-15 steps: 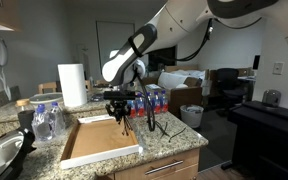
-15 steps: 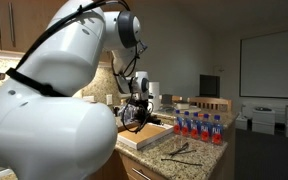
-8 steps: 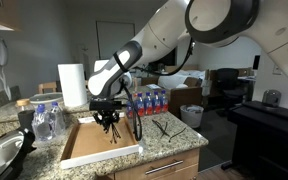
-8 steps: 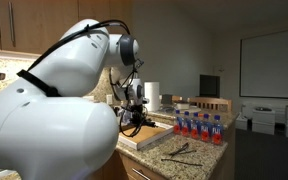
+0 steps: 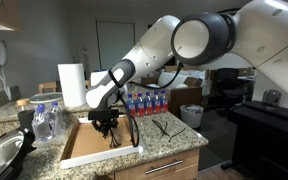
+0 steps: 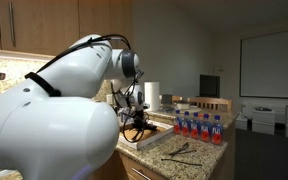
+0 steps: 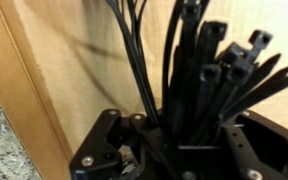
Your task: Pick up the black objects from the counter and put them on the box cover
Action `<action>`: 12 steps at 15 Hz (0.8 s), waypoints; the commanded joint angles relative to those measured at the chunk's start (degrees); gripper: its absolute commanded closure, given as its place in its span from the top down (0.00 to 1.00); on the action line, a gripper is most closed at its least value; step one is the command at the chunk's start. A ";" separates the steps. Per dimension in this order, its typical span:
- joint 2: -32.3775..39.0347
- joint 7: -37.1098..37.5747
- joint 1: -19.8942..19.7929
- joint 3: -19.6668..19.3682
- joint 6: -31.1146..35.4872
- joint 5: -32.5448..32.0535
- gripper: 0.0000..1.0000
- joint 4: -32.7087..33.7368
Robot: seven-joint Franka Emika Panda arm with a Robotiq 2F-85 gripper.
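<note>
While it grips black objects, the hand overhangs the box cover.

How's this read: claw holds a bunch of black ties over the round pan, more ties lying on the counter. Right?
Wrong on the pan. The claw holds the black ties over the box cover; the wrist view shows its tan cardboard right beneath them. The loose ties do lie on the counter.
</note>
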 commanded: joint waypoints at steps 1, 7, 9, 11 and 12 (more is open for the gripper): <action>1.88 1.57 0.44 -0.91 0.06 -1.45 0.06 2.73; 3.52 0.89 0.15 -0.85 -0.22 -0.97 0.36 5.06; 3.68 0.98 0.26 -0.91 -0.74 -0.97 0.49 5.51; 3.75 0.91 0.29 -0.93 -1.47 -0.99 0.61 5.88; 3.75 1.01 0.32 -0.97 -1.89 -0.98 0.68 5.99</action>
